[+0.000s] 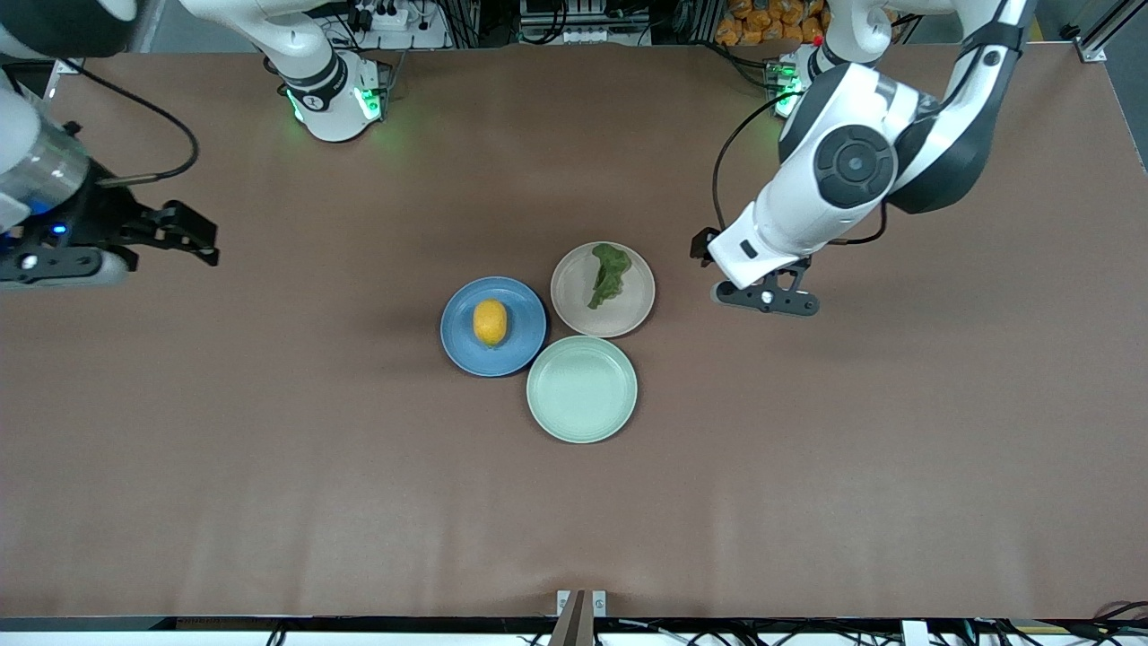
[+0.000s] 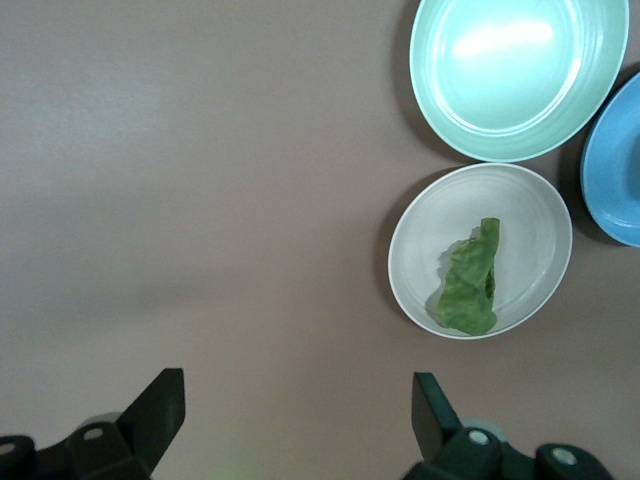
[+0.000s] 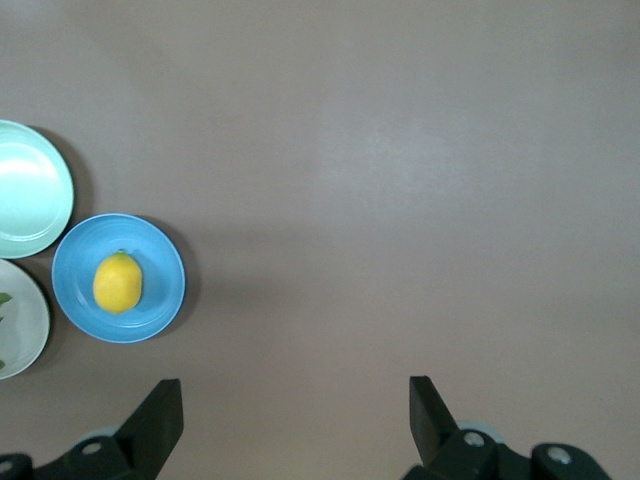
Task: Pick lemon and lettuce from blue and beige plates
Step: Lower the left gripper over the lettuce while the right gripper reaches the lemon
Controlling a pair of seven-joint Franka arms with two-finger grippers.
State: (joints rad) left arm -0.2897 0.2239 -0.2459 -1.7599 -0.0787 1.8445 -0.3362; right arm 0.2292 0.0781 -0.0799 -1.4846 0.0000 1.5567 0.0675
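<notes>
The yellow-orange lemon (image 1: pixel 490 322) (image 3: pixel 118 282) lies on the blue plate (image 1: pixel 525 339) (image 3: pixel 162 262) at mid-table. Touching that plate, toward the left arm's end, is the beige plate (image 1: pixel 630 308) (image 2: pixel 530 220), which holds the dark green lettuce (image 1: pixel 609 273) (image 2: pixel 468 282). My left gripper (image 1: pixel 765 299) (image 2: pixel 300 390) hangs open and empty over bare table just beside the beige plate. My right gripper (image 1: pixel 202 238) (image 3: pixel 295 395) is open and empty too, over bare table toward the right arm's end, well apart from the blue plate.
A pale mint-green plate (image 1: pixel 582 388) (image 2: pixel 510 70) (image 3: pixel 30 190) with nothing on it sits against both other plates, nearer the front camera. Brown tabletop surrounds the three plates. The arm bases stand along the table's back edge.
</notes>
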